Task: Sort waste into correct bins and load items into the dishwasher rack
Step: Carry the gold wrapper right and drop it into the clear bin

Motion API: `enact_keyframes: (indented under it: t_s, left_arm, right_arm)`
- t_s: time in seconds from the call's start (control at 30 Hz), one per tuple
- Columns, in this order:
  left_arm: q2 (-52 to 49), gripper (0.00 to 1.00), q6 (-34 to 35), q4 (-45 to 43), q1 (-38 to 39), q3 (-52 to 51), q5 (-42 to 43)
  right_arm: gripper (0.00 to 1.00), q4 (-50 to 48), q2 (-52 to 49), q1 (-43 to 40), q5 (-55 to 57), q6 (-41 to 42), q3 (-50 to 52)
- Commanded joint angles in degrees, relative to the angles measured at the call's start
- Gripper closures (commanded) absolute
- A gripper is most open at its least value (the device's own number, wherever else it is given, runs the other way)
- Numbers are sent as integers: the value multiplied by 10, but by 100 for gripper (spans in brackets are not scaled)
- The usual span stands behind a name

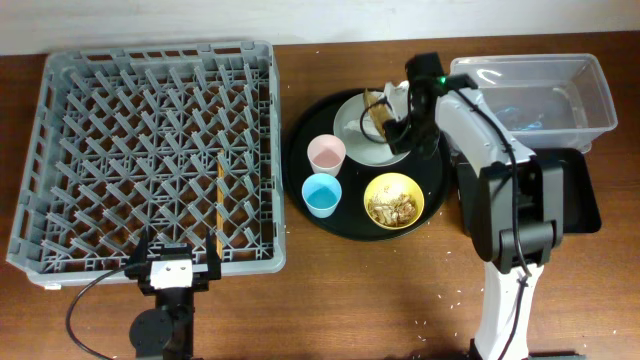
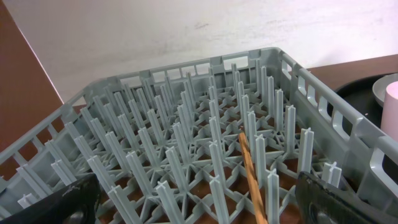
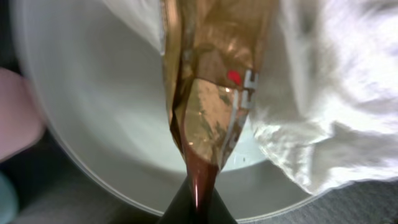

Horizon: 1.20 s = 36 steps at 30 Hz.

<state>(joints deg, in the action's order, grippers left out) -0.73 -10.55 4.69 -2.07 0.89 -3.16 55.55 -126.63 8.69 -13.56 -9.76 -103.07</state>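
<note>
My right gripper (image 1: 392,126) is shut on a shiny brown wrapper (image 3: 208,93) and holds it over the pale plate (image 1: 350,125), seen close up in the right wrist view (image 3: 106,106). A crumpled white napkin (image 3: 323,106) lies on the plate beside the wrapper. The pink cup (image 1: 326,154), the light-blue cup (image 1: 322,195) and the yellow bowl (image 1: 393,200) with beige food scraps stand near the plate. The grey dishwasher rack (image 1: 160,52) is at the left. My left gripper (image 1: 178,270) is open and empty at the rack's front edge (image 2: 199,205).
The plate, cups and bowl sit on a large round black tray (image 1: 300,150). A clear tub (image 1: 590,95) stands at the far right, with a shallow black rectangular tray (image 1: 585,190) in front of it. A thin orange stick (image 1: 218,205) lies in the rack.
</note>
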Motion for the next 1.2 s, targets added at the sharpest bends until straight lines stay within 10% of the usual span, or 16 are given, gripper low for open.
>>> enact_keyframes:
  t_s: [0.0,0.73,0.77,0.83,0.87,1.17]
  left_arm:
    - [4,1,-9,-1,-4,-4,6]
    - [4,1,-9,-1,-4,-4,6]
    - [4,1,-9,-1,-4,-4,6]
    - [4,1,-9,-1,-4,-4,6]
    - [4,1,-9,-1,-4,-4,6]
    - [4,1,-9,-1,-4,-4,6]
  right_arm:
    - [96,67,41,2,-45,13,-88]
    - [96,140,45,-226,57,557,-190]
    - [87,133,43,-226,57,557,-190]
    - [21,122,41,-225,57,547,-190]
    - [7,115,41,-225,52,531,-190]
    - [8,81,52,-191,-134,279,-199]
